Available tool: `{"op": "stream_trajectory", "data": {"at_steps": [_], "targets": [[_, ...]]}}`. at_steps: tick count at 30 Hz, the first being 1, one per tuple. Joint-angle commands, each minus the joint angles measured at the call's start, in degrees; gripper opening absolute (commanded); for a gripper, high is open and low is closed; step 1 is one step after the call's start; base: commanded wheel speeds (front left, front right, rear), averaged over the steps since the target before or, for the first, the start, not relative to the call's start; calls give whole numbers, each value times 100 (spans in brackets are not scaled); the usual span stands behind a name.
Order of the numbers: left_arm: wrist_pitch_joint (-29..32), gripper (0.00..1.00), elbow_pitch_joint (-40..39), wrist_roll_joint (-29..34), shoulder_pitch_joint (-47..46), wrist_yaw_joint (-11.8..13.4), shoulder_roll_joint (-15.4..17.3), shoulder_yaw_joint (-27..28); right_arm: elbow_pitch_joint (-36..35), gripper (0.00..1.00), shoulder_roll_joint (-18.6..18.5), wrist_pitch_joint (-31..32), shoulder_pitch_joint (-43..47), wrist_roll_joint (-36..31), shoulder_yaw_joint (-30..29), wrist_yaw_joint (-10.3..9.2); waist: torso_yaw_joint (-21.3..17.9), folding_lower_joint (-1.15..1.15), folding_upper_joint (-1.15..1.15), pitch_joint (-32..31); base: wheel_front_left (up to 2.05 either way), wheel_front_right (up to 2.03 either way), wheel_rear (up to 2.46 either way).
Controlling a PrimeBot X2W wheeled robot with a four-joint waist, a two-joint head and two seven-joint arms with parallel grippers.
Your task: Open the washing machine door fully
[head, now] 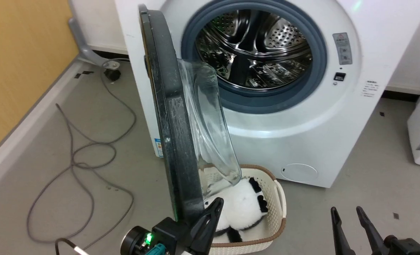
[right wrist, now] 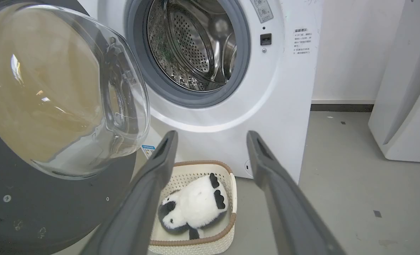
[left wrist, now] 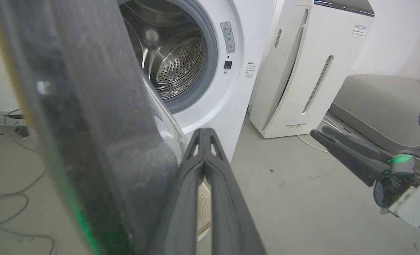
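Close by the inner side of the washing machine door (head: 174, 141), swung out edge-on, your left gripper (head: 217, 203) has fingers pinched together. Off to the door's right, your right gripper (head: 346, 209) is spread, empty.

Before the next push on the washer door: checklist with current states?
1. washing machine door fully open: not ok, it stands edge-on in the head view, about square to the machine front.
2. left hand on the door's inner side near its lower rim: ok.
3. Left hand touching the door: cannot tell.
4. right hand clear of the door: ok, open, off to the right.
5. basket out of the outward swing: ok, it sits on the door's inner side.
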Motion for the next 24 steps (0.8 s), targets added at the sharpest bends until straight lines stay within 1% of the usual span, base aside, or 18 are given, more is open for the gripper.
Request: {"op": "stream_trajectory", "data": {"at_steps": [1,7,15,19,24], "targets": [[30,0,15,14,-21,78,66,117,21,100,27,-45,-2,33,12,3,96,0,0,-2,0,0,0],[6,0,28,-38,-40,131,99,200,75,100,27,-50,0,73,71,3,403,0,0,-26,0,0,0],[-22,0,62,-121,-108,217,190,411,117,100,27,-55,32,140,140,3,931,0,0,-52,0,0,0],[-56,0,117,-223,-133,268,247,594,132,100,27,-52,23,142,240,3,1153,0,0,-28,0,0,0],[-196,0,220,-382,-224,365,324,942,103,100,27,-16,-44,123,277,3,1323,0,0,142,0,0,0]]}}
